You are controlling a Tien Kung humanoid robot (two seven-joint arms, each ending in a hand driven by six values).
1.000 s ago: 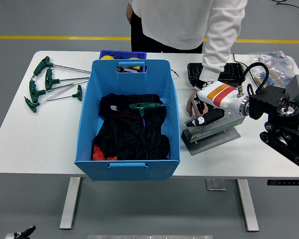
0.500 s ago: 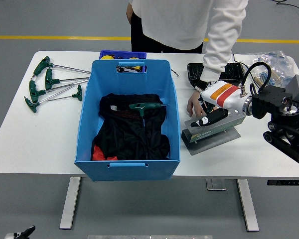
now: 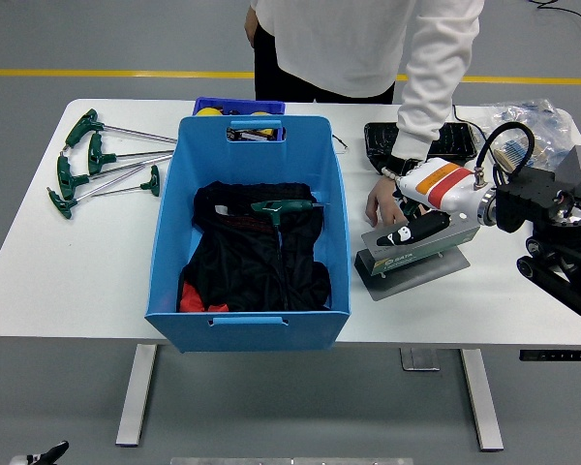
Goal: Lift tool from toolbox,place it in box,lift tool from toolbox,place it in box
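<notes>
The robot's right hand [image 3: 413, 229] has drawn back a little toward the right since a second ago, and it now sits over the top of the grey-green toolbox [image 3: 412, 260] that lies flat on the white table [image 3: 97, 262] just right of the blue plastic box [image 3: 248, 228]. Its black fingers [image 3: 407, 232] lie along the toolbox lid; I cannot tell from here whether they are closed on anything or just resting there. The white and orange forearm has shifted rightward with it, and the toolbox looks to have slid slightly the same way. A person in a white top stands at the far side, and the person's hand [image 3: 379, 201] rests on the table just behind the toolbox, close to the robot's fingers, where it was before. Inside the blue box one green-handled T-wrench [image 3: 283, 208] lies on crumpled black cloth [image 3: 257, 257], unchanged. Five more green-handled T-wrenches [image 3: 102, 163] lie in a fan at the table's far left, well apart from the box, untouched. A black tray [image 3: 421, 141] sits behind the toolbox, and a small blue bin [image 3: 237, 107] shows behind the box's far wall. The left arm is out of sight but for its fingertips at the bottom-left corner of the view.
</notes>
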